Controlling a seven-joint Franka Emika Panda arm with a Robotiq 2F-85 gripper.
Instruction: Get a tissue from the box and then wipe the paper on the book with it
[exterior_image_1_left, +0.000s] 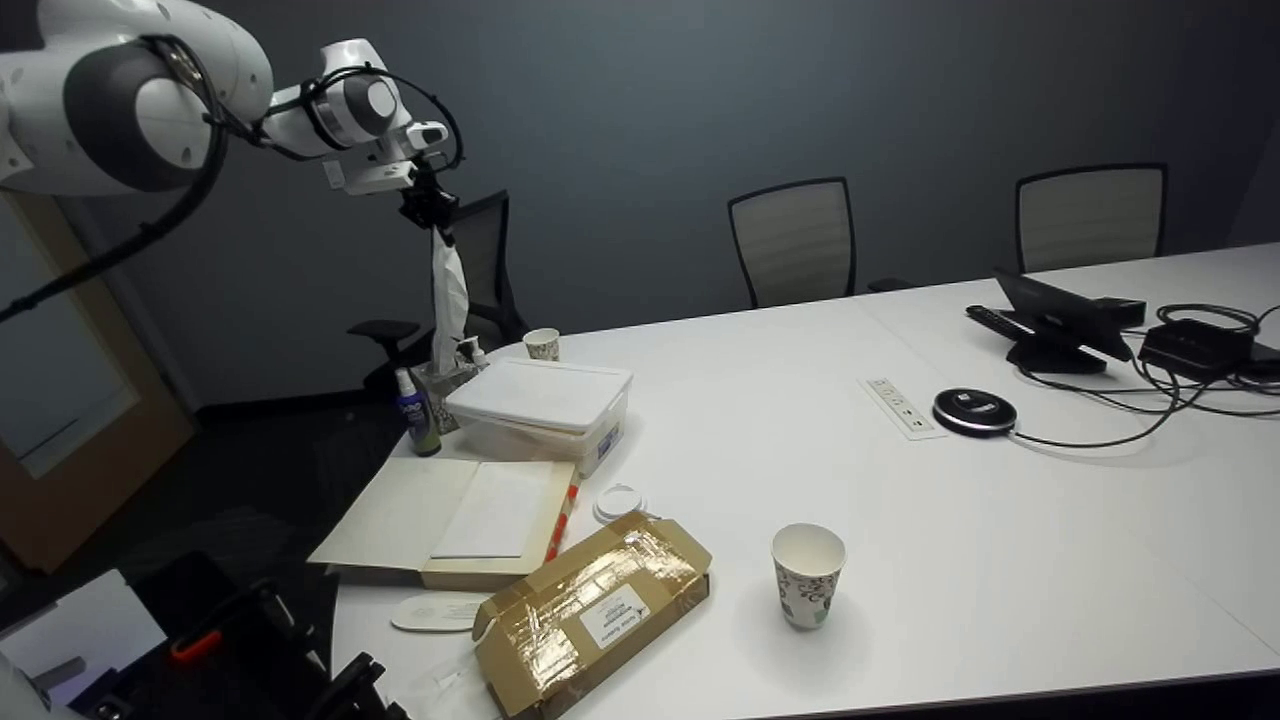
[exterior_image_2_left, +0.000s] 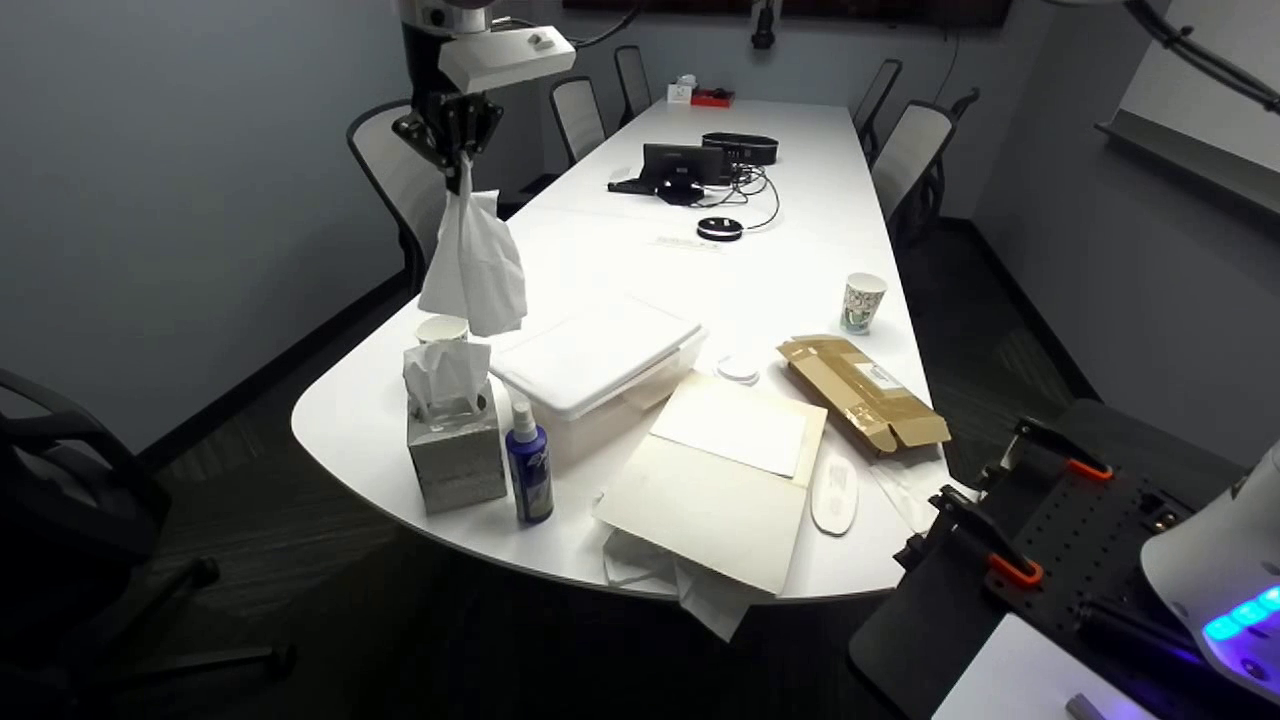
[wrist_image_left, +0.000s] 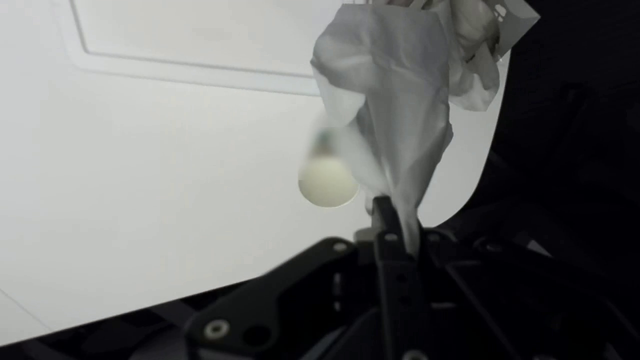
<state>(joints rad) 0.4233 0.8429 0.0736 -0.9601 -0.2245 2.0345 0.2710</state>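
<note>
My gripper is shut on a white tissue, high above the rounded end of the table; the gripper also shows in an exterior view and in the wrist view. The tissue hangs down from the fingertips in all views. The grey patterned box stands below it, with another tissue poking from its top. In an exterior view the held tissue's lower edge looks apart from the box. The open cream book lies on the table, with the pale paper on one side.
A lidded plastic bin stands between the box and the book. A blue spray bottle stands beside the box. A paper cup stands behind the bin. A brown cardboard packet, a white lid and another cup lie beyond the book.
</note>
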